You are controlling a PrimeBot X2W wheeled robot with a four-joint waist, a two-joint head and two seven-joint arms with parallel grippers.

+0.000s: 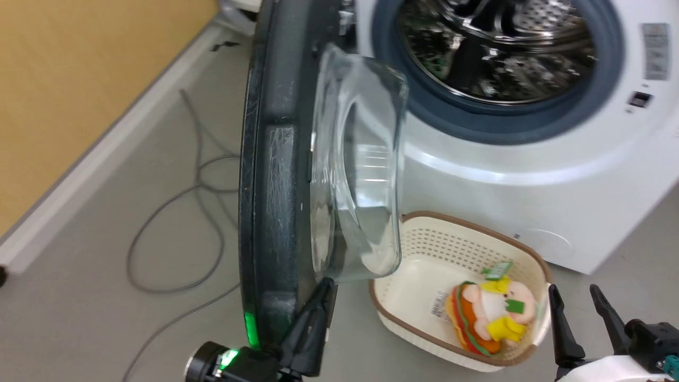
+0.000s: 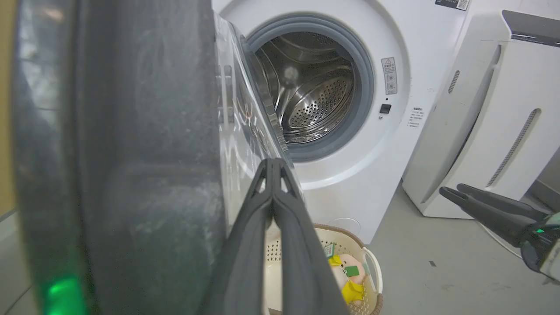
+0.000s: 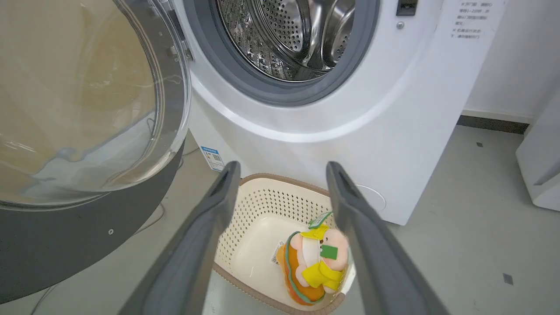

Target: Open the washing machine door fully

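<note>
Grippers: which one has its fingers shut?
The left gripper: fingers pressed together at the door, just under its glass bowl. The right gripper has its fingers spread apart, near the basket.

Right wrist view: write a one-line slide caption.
Open right gripper points toward a basket with a plush toy; door stands open, drum exposed.

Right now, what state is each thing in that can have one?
washing machine door: open, about square to the machine front.
drum: exposed, looks empty.
left gripper: shut, tips at the door's inner side.
right gripper: open, empty.
basket: upright, plush toy inside.
</note>
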